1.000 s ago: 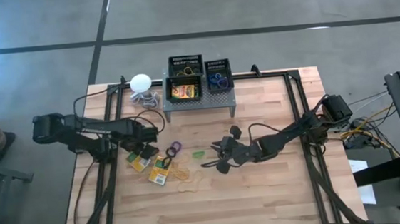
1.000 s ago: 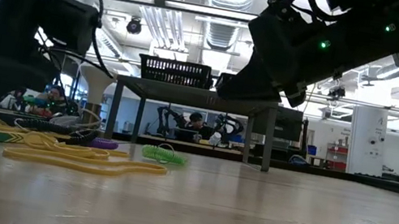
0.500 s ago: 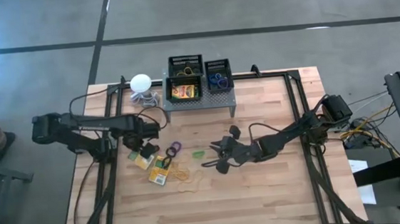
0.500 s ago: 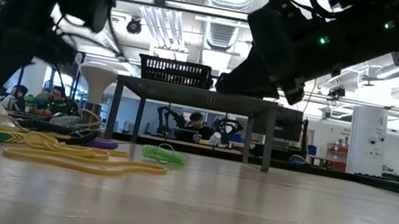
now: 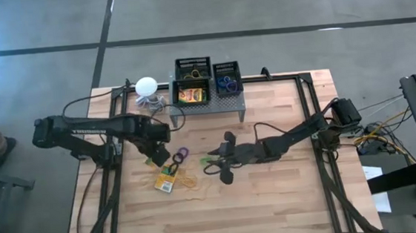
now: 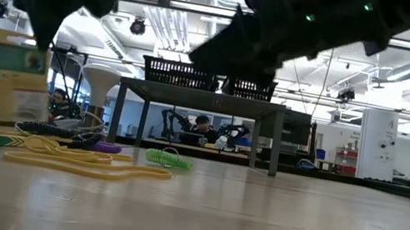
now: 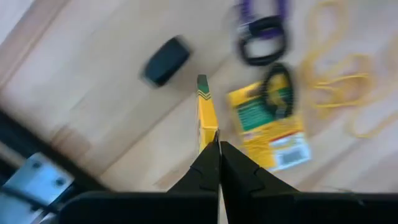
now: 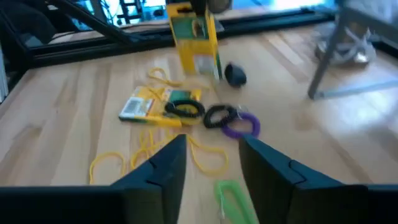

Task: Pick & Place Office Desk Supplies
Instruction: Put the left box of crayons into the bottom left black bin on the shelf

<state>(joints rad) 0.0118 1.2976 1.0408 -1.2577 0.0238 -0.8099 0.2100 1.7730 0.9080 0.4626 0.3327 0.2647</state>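
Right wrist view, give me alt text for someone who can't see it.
The right gripper stands open well above a green ring on the wooden table. Beyond it lie tan rubber bands, a flat yellow-and-green box and dark and purple rings, while another yellow-and-green box hangs lifted above the table.

Table (image 5: pixel 274 200): I see pale wood planks with visible grain, smooth, faint sheen in the low view.
Stand (image 5: pixel 206 105): grey perforated metal, matt.
Mesh trays (image 5: pixel 192 67): black mesh, I cannot tell wire from plastic.
Lifted flat box (image 6: pixel 17 89): printed yellow-and-green card, slightly glossy face.
Flat box on table (image 5: pixel 166 182): same printed card.
Rubber bands (image 6: pixel 86 165): tan rubber, dull.
Green ring (image 6: pixel 168 158): coiled, plastic-looking, shiny.
Purple ring (image 8: pixel 239 129): smooth, plastic-looking.
Left gripper (image 7: pixel 217 146): dark matt fingers.
Right gripper (image 8: pixel 211 152): dark fingers, matt.
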